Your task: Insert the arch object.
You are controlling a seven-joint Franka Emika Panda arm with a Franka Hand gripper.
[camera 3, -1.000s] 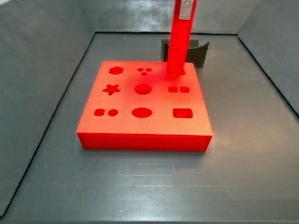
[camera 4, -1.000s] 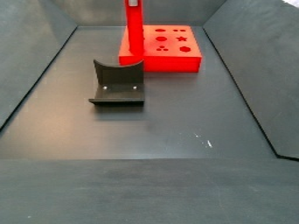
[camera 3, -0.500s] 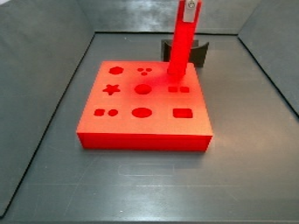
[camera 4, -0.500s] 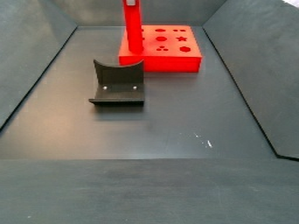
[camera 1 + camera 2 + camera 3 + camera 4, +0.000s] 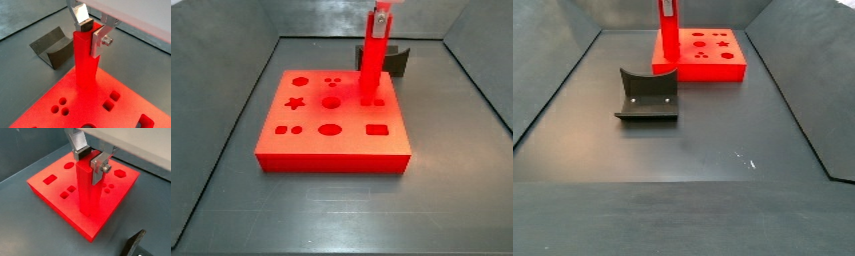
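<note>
The gripper (image 5: pixel 93 31) sits at the top of the tall red pole (image 5: pixel 85 65), jaws pinching its upper end; the pole stands upright on the red board (image 5: pixel 63 193). The arch object is visible in every view, so its bearing from the jaws can be determined. The fixture (image 5: pixel 648 96) stands well apart from the board on the open floor (image 5: pixel 727 130).
</note>
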